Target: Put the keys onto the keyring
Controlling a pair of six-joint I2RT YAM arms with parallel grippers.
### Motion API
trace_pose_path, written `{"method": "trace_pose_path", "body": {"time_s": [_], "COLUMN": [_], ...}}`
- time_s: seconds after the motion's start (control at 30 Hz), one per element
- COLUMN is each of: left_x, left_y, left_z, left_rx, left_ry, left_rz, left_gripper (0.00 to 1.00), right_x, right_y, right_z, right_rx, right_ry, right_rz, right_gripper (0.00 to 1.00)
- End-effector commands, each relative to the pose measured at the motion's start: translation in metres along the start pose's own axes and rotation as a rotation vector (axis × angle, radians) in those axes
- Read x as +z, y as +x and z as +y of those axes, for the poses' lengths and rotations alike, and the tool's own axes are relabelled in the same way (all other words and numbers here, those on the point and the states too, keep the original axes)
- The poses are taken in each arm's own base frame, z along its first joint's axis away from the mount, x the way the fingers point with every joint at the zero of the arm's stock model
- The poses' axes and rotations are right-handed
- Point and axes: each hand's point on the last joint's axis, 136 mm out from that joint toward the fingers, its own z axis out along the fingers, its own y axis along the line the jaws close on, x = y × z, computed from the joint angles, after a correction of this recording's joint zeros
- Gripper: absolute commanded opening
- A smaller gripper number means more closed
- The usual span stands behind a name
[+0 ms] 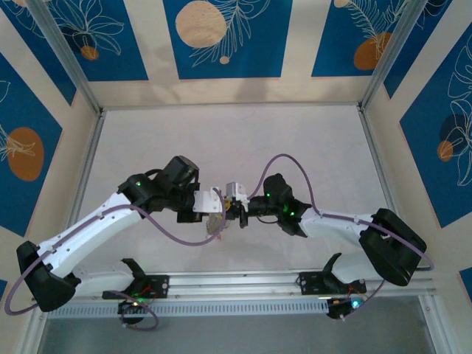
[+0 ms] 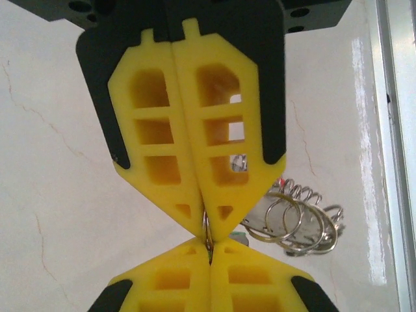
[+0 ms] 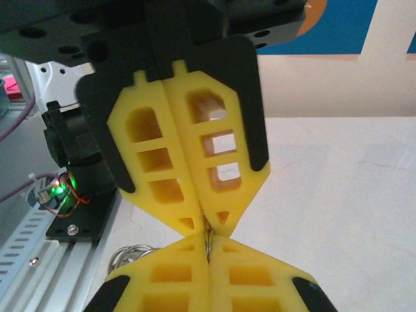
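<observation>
Your left pincer (image 2: 205,224) is pressed fully closed, its two yellow fingers (image 2: 156,130) meeting flat along a straight seam. They are blocky moulded plastic with rectangular cut-out windows, tapering to a blunt wedge and backed by matte black shells. Pinched at the very tip you can see the keyring (image 2: 207,235), a thin, bright wire strand running straight down out of the seam.

Your right pincer (image 3: 207,226) is closed just as tightly and meets the left one tip to tip, wedge against wedge. The same thin wire passes between its tips, so both pincers grip the ring at nearly the same spot, in the air above the middle of the surface (image 2: 58,195).

Just beside the joined tips lies a cluster of small silvery rings (image 2: 300,220), glossy overlapping round loops like a loose coil. The surface is pale and smooth with faint hairline veins, edged by a ribbed aluminium rail (image 3: 32,250).
</observation>
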Motion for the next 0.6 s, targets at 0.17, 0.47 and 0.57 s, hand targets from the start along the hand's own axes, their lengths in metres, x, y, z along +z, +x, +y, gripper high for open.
{"method": "trace_pose_path", "body": {"time_s": [0.17, 0.47, 0.57], "left_x": [-0.01, 0.001, 0.003], "left_y": [-0.013, -0.005, -0.011], "left_z": [0.0, -0.005, -0.008], "left_rx": [0.017, -0.041, -0.036], "left_ry": [-0.041, -0.065, -0.047], "left_rz": [-0.087, -0.145, -0.187], "left_gripper": [0.04, 0.12, 0.15], "right_x": [-0.001, -0.012, -0.013], "right_y": [-0.015, -0.03, -0.034], "right_z": [0.004, 0.007, 0.006], "right_rx": [-0.065, -0.071, -0.062], "right_ry": [0.005, -0.009, -0.006], "right_rz": [-0.072, -0.16, -0.183], "right_gripper": [0.0, 0.0, 0.0]}}
